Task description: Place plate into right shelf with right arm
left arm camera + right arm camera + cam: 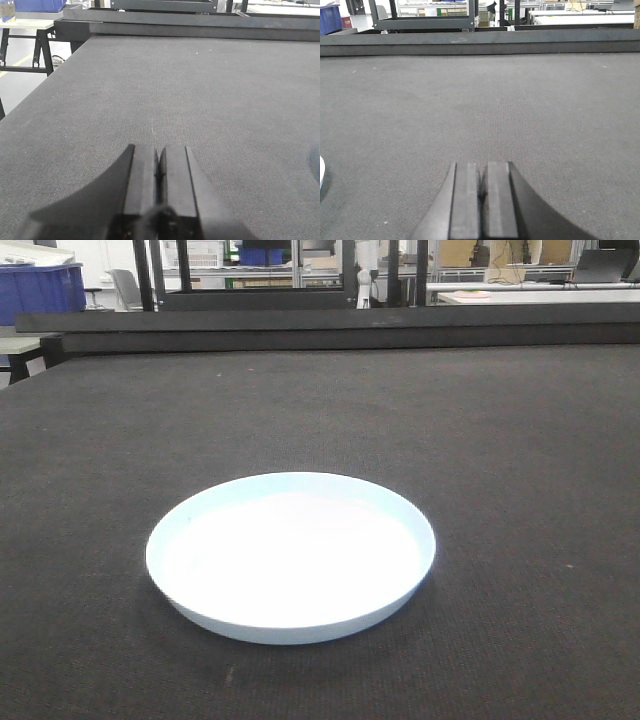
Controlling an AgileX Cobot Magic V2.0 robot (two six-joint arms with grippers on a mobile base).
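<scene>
One plate (pixel 290 555) flat on the surface (pixel 520 440): probably light, stiff, slippery; take by the raised rim (pixel 425 540). Right hand (pixel 482 187), right of the plate, clenched on nothing; left hand (pixel 159 182) likewise.

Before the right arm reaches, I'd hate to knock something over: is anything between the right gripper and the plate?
Nothing visible: only bare dark mat separates the right gripper from the plate, off to its left.

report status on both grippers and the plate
Left gripper shut, empty. Right gripper shut, empty. Plate flat on black mat, untouched, off right gripper's left. Nothing seen in the way.
</scene>
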